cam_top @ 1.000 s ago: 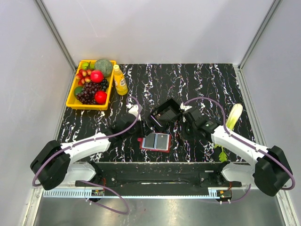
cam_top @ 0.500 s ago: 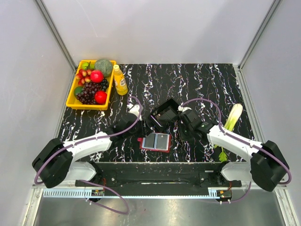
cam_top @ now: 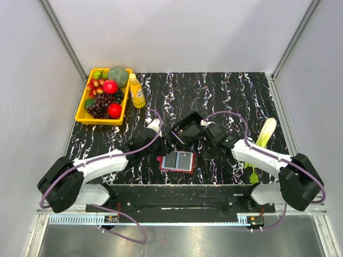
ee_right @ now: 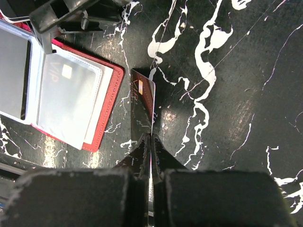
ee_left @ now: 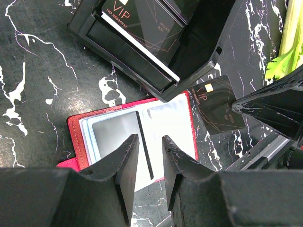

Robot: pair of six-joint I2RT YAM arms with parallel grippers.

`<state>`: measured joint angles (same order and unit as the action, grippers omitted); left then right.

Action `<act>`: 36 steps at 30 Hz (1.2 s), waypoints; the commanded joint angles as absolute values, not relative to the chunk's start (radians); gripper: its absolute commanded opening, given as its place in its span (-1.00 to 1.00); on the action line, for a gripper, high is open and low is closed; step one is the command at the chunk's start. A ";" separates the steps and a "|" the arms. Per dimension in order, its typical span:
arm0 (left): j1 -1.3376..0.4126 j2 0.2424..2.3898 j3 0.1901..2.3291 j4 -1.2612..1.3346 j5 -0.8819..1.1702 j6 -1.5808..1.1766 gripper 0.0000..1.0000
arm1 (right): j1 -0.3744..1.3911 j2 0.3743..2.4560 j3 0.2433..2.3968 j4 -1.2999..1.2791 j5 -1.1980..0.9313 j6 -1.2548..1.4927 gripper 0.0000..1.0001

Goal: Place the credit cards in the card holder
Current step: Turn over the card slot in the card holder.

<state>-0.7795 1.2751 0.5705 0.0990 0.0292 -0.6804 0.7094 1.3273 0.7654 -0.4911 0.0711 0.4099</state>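
Right arm swings in leftward; my right gripper point(ee_right: 150, 138) pinches a black VIP card point(ee_right: 142, 106) edge-on, just beside the open red card holder point(ee_right: 108, 101). Left gripper point(ee_left: 148, 149) is part-open, empty, hovering above it. One sleeve seems filled; more cards point(ee_left: 142, 23) wait in the black tray point(ee_left: 123, 59).

Lab test cell (white panel walls point(cam_top: 177, 32))

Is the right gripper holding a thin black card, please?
Yes, the right gripper pinches the thin black card beside the open red leather-look wallet.
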 commanded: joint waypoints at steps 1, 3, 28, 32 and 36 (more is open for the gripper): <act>-0.779 1.278 0.601 0.135 0.014 -0.670 -0.38 | 0.723 1.345 0.776 -0.506 0.095 0.417 -0.98; -0.779 1.282 0.603 0.135 0.015 -0.670 -0.38 | 0.726 1.347 0.778 -0.500 0.087 0.414 -0.96; -0.779 1.289 0.611 0.137 0.015 -0.670 -0.38 | 0.836 1.402 0.867 -0.572 0.227 0.426 -1.00; -0.778 1.285 0.611 0.137 0.015 -0.672 -0.38 | 0.841 1.417 0.864 -0.561 0.224 0.431 -1.00; -0.778 1.285 0.609 0.135 0.014 -0.672 -0.38 | 0.842 1.442 0.858 -0.554 0.212 0.434 -0.92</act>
